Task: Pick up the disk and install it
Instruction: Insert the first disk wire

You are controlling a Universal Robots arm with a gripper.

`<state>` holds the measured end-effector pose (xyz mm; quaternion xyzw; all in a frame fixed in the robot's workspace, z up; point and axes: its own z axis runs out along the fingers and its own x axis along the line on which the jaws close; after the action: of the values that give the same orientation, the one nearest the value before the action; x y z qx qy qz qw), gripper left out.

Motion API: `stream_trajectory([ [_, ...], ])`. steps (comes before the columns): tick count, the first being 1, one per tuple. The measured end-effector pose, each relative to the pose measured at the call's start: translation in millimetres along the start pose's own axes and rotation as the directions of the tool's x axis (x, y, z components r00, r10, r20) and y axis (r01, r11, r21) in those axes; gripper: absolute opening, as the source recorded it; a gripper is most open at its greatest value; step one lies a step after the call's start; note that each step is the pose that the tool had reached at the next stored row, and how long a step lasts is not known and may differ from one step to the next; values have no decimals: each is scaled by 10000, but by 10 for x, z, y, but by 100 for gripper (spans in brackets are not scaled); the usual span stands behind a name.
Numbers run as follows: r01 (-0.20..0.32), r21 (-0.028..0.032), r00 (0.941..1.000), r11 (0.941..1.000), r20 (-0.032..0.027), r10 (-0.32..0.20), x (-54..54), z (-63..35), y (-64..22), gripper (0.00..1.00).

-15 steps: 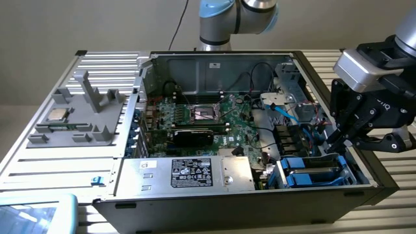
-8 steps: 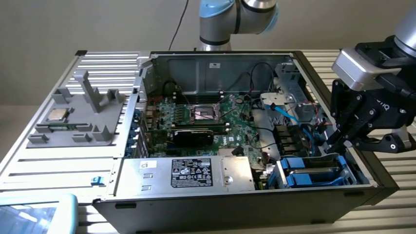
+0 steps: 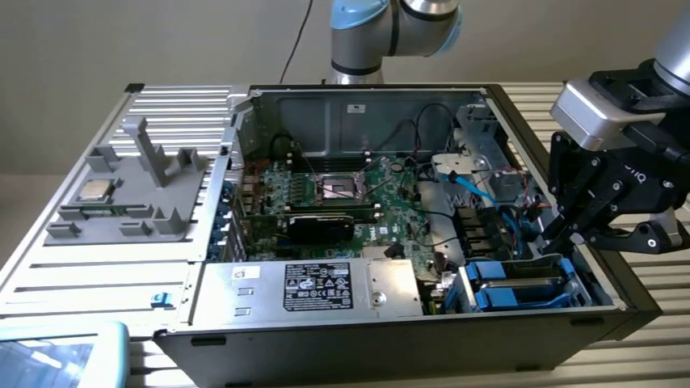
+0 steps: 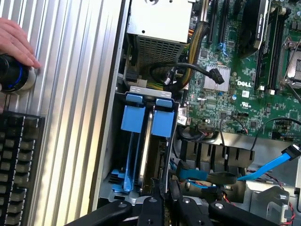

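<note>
1. Exterior view: the hand [image 3: 563, 238] hangs at the rim of the open computer case [image 3: 377, 343], above its drive-bay corner. The disk [image 3: 515, 284] sits in that bay just below the fingertips, inside its blue carrier.
2. Across the case, well apart from the hand, this view gives one grey tray [image 3: 140, 202] bearing one CPU chip [image 3: 95, 191]. One labelled silver box [image 3: 307, 287] lies beside the bay.
3. Wrist view adds the grip. The hand's fingers [image 4: 157, 197] are drawn nearly together, their tips at the disk's near end. I cannot tell whether they pinch it.
4. There the disk stands on edge, with two blue end tabs [image 4: 162, 117] at the end far from the hand.
5. Outside the case, off to one side of the hand, the ribbed tabltop [image 4: 70, 94] carries one keyboard [image 4: 19, 155]. A person's fingers [image 4: 19, 42] rest on one dark round object [image 4: 14, 75].
6. Both views show one motherboard [image 4: 244, 94] and one blue cable [image 4: 273, 165] beyond the bay.
</note>
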<state>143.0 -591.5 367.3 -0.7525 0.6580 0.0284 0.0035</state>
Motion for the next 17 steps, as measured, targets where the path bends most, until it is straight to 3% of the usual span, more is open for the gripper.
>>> stream_trajectory([
  [6, -30, 6, 10000, 10000, 0, 30, -2, 5, 6, 16],
  [10, -110, 29, 9999, 9999, -18, 110, -10, 22, 56, 16],
  [13, -119, 29, 9999, 9999, -109, 120, -15, 29, 91, 16],
  [14, -122, 15, 9997, 9999, -225, 123, -21, 32, 90, 16],
  [16, -134, -21, 9985, 9999, -522, 133, -27, 35, 89, 16],
  [17, -140, -36, 9978, 9999, -644, 138, -34, 39, 89, 16],
])
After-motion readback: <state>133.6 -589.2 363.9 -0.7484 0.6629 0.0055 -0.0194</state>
